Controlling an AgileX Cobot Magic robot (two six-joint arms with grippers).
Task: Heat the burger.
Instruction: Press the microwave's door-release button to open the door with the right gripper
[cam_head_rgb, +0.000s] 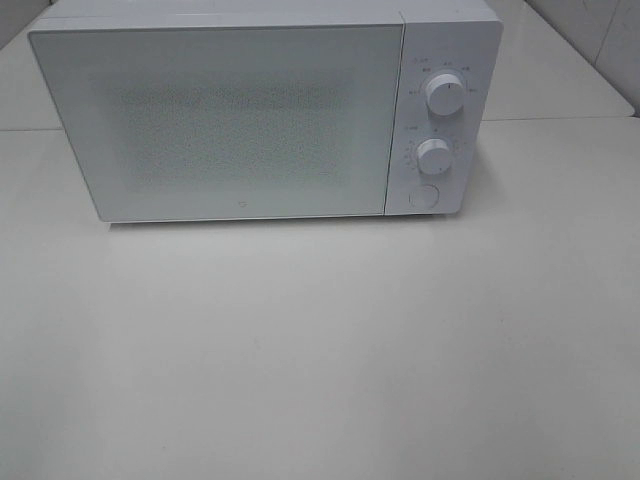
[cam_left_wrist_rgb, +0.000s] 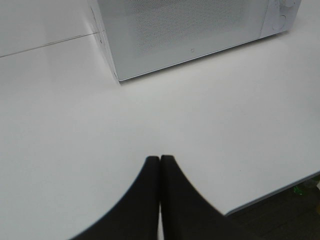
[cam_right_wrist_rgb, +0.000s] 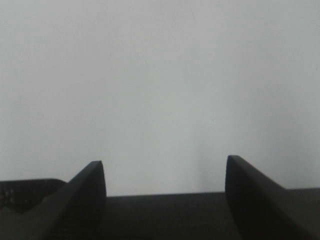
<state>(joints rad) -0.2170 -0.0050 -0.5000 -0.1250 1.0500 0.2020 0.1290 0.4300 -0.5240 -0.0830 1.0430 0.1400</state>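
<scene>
One white microwave (cam_head_rgb: 240, 120), two round knobs (cam_head_rgb: 443, 92) (both on its front panel), one round button (cam_head_rgb: 424, 196), one white table (cam_head_rgb: 320, 350).

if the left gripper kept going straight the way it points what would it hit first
Probably the microwave door; the line passes over the bare white table just ahead of the shut left gripper. Depth is hard to judge from the wrist view.
</scene>
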